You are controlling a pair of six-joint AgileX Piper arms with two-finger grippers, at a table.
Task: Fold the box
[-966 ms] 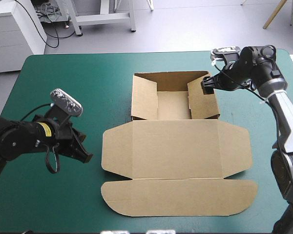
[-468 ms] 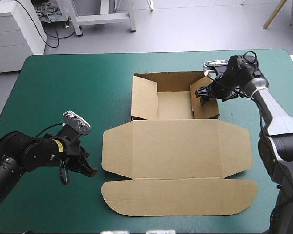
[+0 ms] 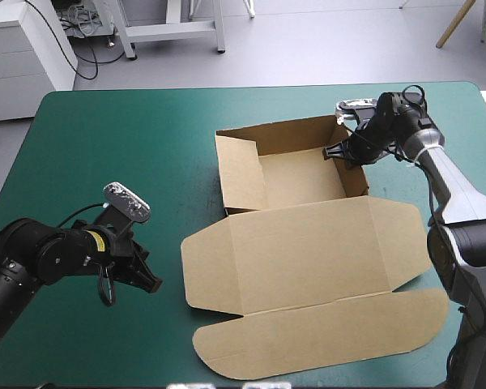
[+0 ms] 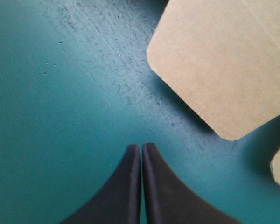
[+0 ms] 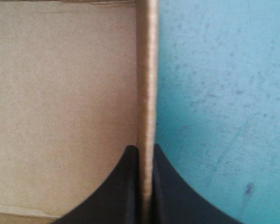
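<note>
While dragging the box, the right end effector (image 3: pixel 343 152) grips the right wall of the brown box (image 3: pixel 304 247), open on the table (image 3: pixel 105 146) with lid flat, while the left end effector (image 3: pixel 150 284), clenched empty, hovers beside the lid; the box likely needs pulling further right next.

box (image 4: pixel 214 60) cut off in both wrist views; only corners, one wall visible.

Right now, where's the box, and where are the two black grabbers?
box (image 3: pixel 308 251): high view, on its flat lid panel.
left gripper (image 4: pixel 141 146): left wrist view, where its shut fingertips meet.
right gripper (image 5: pixel 146 148): right wrist view, fingertips pinching the box wall.
</note>
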